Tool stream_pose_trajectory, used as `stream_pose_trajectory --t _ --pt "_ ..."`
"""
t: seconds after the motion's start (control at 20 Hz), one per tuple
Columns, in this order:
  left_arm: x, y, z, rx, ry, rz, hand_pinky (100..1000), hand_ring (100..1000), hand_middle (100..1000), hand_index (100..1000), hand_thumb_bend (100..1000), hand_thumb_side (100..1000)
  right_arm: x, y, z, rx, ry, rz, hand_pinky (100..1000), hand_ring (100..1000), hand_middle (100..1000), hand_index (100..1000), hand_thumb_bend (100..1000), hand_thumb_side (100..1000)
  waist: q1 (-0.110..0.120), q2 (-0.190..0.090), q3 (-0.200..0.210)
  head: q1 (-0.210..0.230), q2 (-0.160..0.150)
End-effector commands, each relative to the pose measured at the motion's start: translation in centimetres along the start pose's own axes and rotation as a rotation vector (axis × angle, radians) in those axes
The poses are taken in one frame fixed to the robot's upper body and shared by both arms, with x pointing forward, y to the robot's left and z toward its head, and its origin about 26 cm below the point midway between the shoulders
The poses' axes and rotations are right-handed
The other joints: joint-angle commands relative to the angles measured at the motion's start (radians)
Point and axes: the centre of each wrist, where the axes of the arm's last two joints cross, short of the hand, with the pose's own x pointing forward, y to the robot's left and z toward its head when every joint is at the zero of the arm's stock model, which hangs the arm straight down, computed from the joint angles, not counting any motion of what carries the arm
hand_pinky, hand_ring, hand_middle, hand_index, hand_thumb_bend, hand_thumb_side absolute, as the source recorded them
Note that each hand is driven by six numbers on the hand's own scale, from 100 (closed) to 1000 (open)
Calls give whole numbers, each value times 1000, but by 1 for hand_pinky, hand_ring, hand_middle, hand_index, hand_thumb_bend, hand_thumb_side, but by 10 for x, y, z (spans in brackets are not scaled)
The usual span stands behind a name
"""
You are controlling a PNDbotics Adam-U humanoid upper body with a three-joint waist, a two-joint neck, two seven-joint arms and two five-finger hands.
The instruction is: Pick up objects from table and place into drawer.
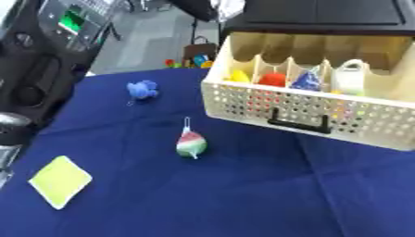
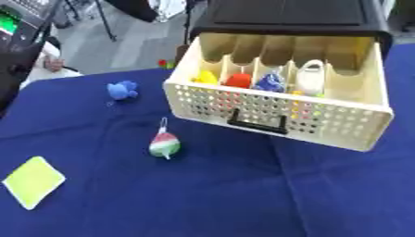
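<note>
An open cream drawer (image 2: 267, 111) with a perforated front and a black handle (image 2: 258, 124) sticks out of a black cabinet (image 2: 284, 16). Its compartments hold a yellow thing (image 2: 206, 77), a red thing (image 2: 238, 80), a blue thing (image 2: 268, 82) and a white thing (image 2: 310, 78). On the blue cloth lie a small blue toy (image 1: 142, 90), a red, white and green charm with a loop (image 1: 191, 144), and a yellow-green square pad (image 1: 60, 181). My left arm (image 1: 24, 92), black with a silver joint, runs along the left edge. Only part of my left hand shows, at the top edge.
The blue tablecloth (image 1: 243, 199) covers the table, with open cloth in front of the drawer and at the lower right. Beyond the far edge are a grey floor and some colourful items (image 1: 191, 61).
</note>
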Motion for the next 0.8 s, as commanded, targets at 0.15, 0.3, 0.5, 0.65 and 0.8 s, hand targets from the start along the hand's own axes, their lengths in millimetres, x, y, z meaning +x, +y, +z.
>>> stream_pose_trajectory --t 0.15,0.3,0.5,0.65,0.8 --pt "-1 3 -8 26 -15 22 262 462 386 703 100 396 1 -1 -12 -13 -41 -15 585 607 690 728 100 669 -3 -10 -8 20 -89" --pt "0 0 -13 25 -33 47 261 461 383 702 100 416 1 0 -13 -17 -40 -16 586 607 694 728 100 670 1 -11 -12 15 -147" --pt "2 -3 -20 19 -57 81 257 458 378 702 100 443 2 2 -14 -24 -38 -22 586 607 702 728 100 670 4 -12 -16 6 -166" --pt "6 -5 -26 17 -87 115 254 455 373 701 100 469 2 2 -14 -28 -35 -25 586 607 704 728 100 667 7 -14 -16 3 -151" --pt "11 -6 -32 10 -115 145 253 454 371 702 100 487 2 3 -14 -30 -33 -27 586 606 707 727 100 665 7 -15 -18 0 -135"
